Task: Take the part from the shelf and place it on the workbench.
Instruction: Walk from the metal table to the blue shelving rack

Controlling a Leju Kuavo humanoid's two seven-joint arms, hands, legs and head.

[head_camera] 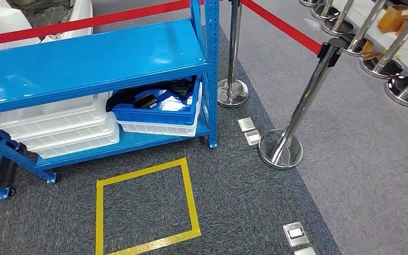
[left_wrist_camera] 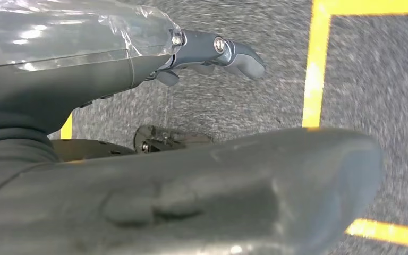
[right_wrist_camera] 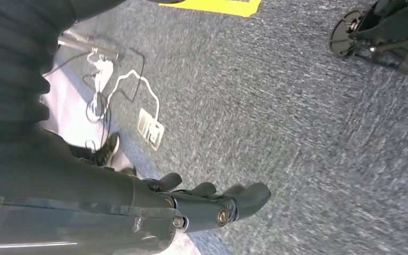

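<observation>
Both hands hang over grey carpet holding nothing, the left hand (left_wrist_camera: 212,159) and right hand (right_wrist_camera: 191,204) with fingers loosely extended; well ahead, past the yellow tape square (head_camera: 146,207), black parts (head_camera: 149,95) lie in a blue plastic bin (head_camera: 156,112) on the blue metal shelf's (head_camera: 85,58) lower tier

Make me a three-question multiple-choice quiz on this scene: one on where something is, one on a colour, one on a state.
1. Where is the blue crate?
A. on the shelf's top level
B. stacked on a white tray on the lower level
C. inside the taped square

2. What colour is the taped square?
A. red
B. white
C. yellow

3. What does the left robot hand hold?
A. nothing
B. a black part
C. a tray

Key: B, a white tray lies beneath it; C, yellow tape on grey carpet; A, only carpet beyond its fingers.
</observation>
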